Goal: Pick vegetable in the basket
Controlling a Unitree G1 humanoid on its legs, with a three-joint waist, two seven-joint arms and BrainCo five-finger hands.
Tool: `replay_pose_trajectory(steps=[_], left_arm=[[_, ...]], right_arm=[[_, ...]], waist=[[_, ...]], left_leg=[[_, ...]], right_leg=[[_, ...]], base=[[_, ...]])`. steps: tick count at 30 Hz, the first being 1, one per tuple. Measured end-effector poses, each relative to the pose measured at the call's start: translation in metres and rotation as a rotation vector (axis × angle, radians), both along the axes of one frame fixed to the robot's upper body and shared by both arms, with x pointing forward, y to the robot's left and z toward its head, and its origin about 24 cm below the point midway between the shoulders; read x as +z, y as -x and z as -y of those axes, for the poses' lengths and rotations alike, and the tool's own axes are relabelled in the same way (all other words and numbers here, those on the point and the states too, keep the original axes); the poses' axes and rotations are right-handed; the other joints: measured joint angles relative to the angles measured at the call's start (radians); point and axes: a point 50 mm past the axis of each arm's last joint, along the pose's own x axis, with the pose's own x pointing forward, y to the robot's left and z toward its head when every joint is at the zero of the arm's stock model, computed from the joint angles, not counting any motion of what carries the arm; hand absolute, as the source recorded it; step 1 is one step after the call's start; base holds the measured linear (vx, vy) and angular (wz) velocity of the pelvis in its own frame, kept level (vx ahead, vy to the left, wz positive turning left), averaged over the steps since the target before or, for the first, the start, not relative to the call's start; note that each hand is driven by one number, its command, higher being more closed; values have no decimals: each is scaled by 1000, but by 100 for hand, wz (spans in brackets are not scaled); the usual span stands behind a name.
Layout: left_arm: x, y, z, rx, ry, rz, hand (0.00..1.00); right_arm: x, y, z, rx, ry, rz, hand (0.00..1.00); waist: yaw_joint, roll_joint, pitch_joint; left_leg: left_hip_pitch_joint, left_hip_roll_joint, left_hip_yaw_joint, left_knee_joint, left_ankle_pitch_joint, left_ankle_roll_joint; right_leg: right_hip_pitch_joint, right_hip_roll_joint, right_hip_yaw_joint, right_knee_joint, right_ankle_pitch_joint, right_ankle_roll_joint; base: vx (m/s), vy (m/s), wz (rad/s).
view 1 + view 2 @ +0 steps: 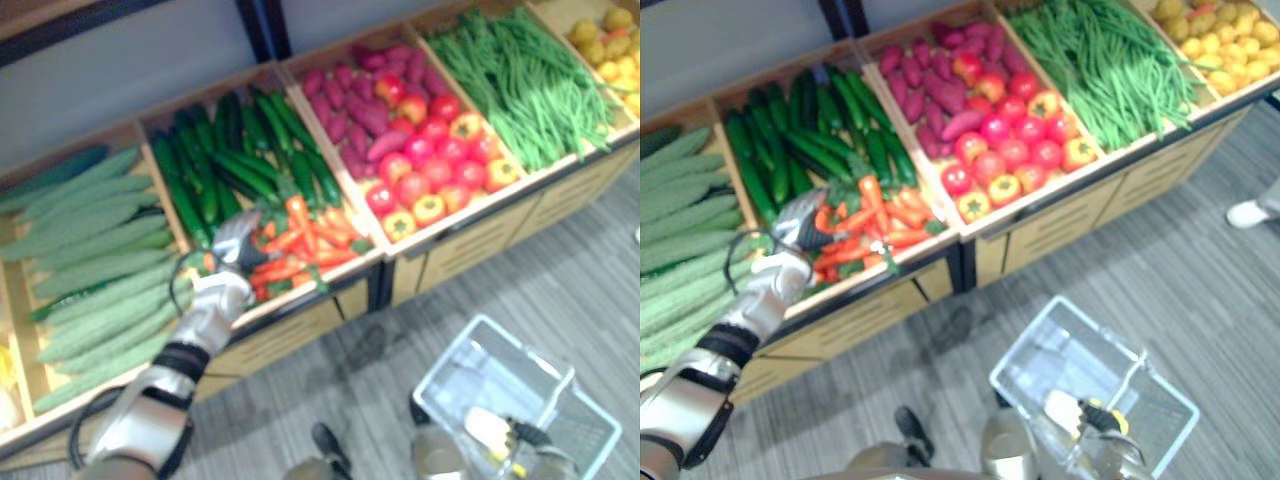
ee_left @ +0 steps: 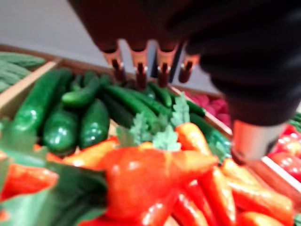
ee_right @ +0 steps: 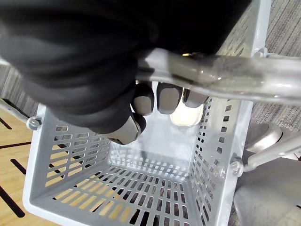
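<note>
Orange carrots point(image 1: 300, 245) with green tops lie in a heap at the front of a wooden bin, close up in the left wrist view point(image 2: 155, 179). My left hand point(image 1: 235, 250) hovers just over their left end, open, with its fingers point(image 2: 140, 63) stretched out above them and holding nothing. A pale grey slotted basket point(image 1: 500, 380) hangs low at the right over the floor. My right hand point(image 1: 490, 435) is shut on the basket handle point(image 3: 235, 77), fingers curled under the bar. A white item and something yellow lie in the basket.
Dark green cucumbers point(image 1: 250, 160) lie behind the carrots. Pale ridged gourds point(image 1: 90, 260) fill the bin to the left. To the right are purple sweet potatoes point(image 1: 350, 100), red and yellow tomatoes point(image 1: 430, 160), green beans point(image 1: 520, 80) and yellow fruit point(image 1: 610, 40). A person's shoe point(image 1: 1245, 212) stands on the grey floor.
</note>
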Motion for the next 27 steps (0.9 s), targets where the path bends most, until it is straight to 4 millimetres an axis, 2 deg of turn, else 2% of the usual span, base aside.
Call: replay_pose_trajectory(steps=[5, 7, 9, 13, 14, 16, 20, 24, 27], left_arm=[[6, -6, -4, 32, -4, 3, 0], [21, -13, -4, 49, 3, 42, 0], [27, -16, -2, 51, 5, 55, 0], [30, -20, -2, 80, 18, 40, 0], [30, -21, -4, 111, 31, 36, 100], [32, -22, -8, 132, 40, 40, 100], [57, -29, -12, 190, 65, 119, 100], [66, -32, -11, 191, 66, 139, 100], [63, -33, -4, 176, 75, 136, 100]], right_arm=[[5, -14, -1, 11, 1, 36, 100], [8, -22, -1, 3, -3, 69, 100], [10, -26, -2, 1, -3, 86, 100], [13, -32, -3, 9, -3, 108, 100], [16, -37, -5, 34, 4, 123, 100], [18, -41, -6, 44, 8, 135, 100], [20, -45, -5, 42, 5, 156, 100], [24, -50, -5, 60, 11, 173, 100], [25, -51, -6, 68, 15, 175, 100]], waist=[[-7, 1, 39], [-7, -1, 64], [-6, -3, 88], [-2, -5, 106], [-2, -8, 120], [-2, -9, 121], [20, -16, 141], [26, -17, 142], [30, -18, 143]], left_leg=[[-25, 13, 19, 11, -1, -1], [-56, 17, 23, 19, 1, 1], [-58, 25, 37, 25, 1, 1], [-72, 31, 43, 34, 0, 0], [-75, 33, 44, 35, 0, 0], [-92, 34, 43, 40, 0, 0], [-123, 39, 43, 50, 1, 1], [-142, 37, 43, 48, 3, 4], [-141, 38, 43, 48, 4, 4]], right_leg=[[-36, 13, 24, 8, 4, -6], [-71, 14, 31, 19, 8, -10], [-75, 15, 40, 20, 10, -11], [-95, 18, 54, 30, 10, -11], [-99, 20, 55, 33, 10, -11], [-117, 20, 56, 38, 10, -11], [-148, 21, 56, 51, 11, -13], [-168, 19, 55, 53, 11, -13], [-166, 19, 53, 53, 11, -13]], base=[[-16, -32, -12], [-16, -19, -9], [0, -17, -9], [8, -15, -8], [0, 0, 0], [-15, -8, 0], [-23, -18, 3], [9, -2, 0], [43, -8, 0]])
